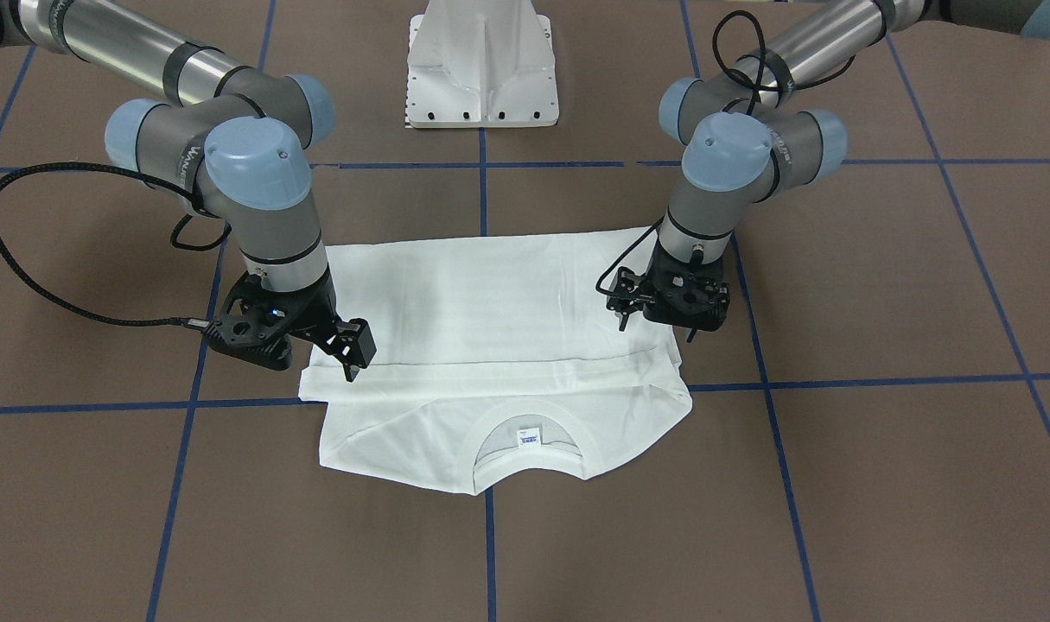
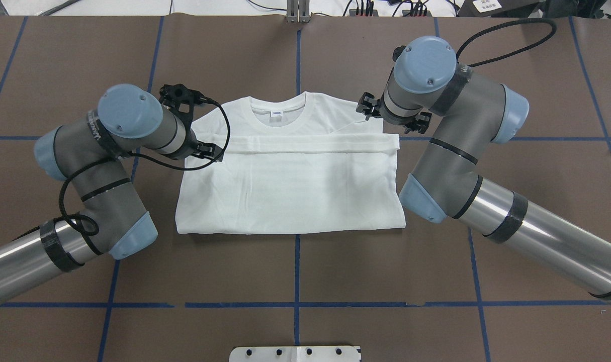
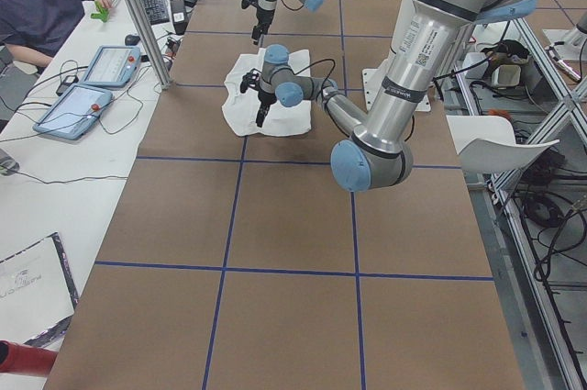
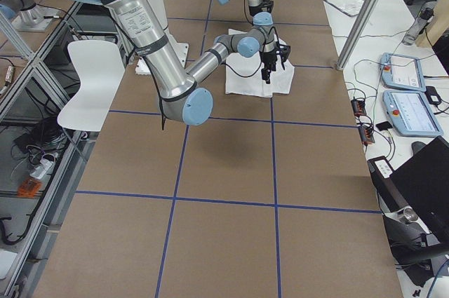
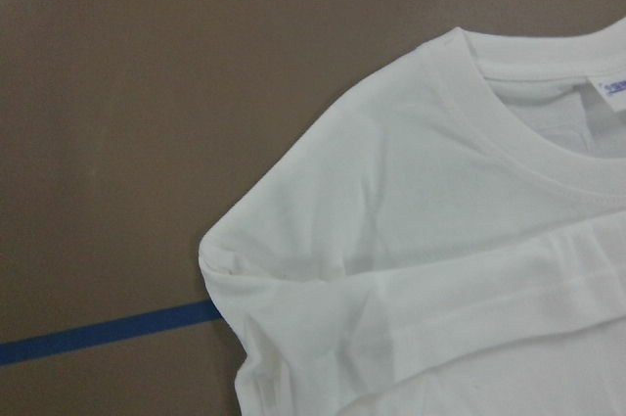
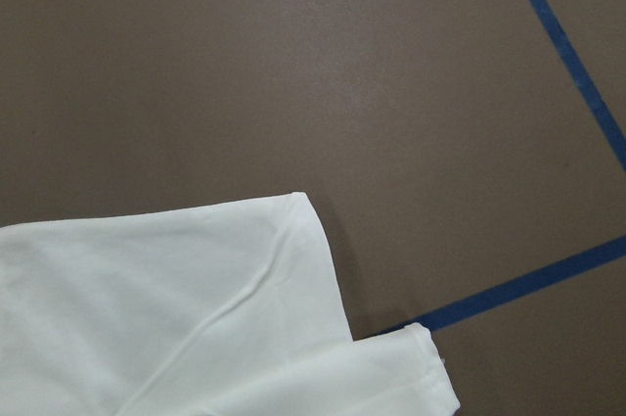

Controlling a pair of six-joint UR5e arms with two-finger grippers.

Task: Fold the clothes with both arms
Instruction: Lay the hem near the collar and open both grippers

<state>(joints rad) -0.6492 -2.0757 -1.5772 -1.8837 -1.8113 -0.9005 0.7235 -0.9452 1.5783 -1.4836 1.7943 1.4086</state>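
The white T-shirt (image 1: 490,302) lies flat on the brown table, collar (image 1: 529,462) and neck label (image 1: 529,438) on the side away from the robot. Its bottom hem is folded up as a band (image 2: 310,144) across the chest. My left gripper (image 1: 656,328) hangs over the shoulder edge on the view's right. Its fingers are apart and hold nothing. My right gripper (image 1: 349,358) hovers over the opposite shoulder corner, tilted, also open and empty. The left wrist view shows the collar and one shoulder (image 5: 440,240). The right wrist view shows a shirt corner (image 6: 147,308).
The white pedestal base (image 1: 483,65) stands at the robot's side of the table. Blue tape lines (image 2: 297,261) grid the brown surface. A person (image 3: 46,5) sits at a side desk with tablets (image 3: 92,78). My white body (image 4: 91,80) stands beside the table.
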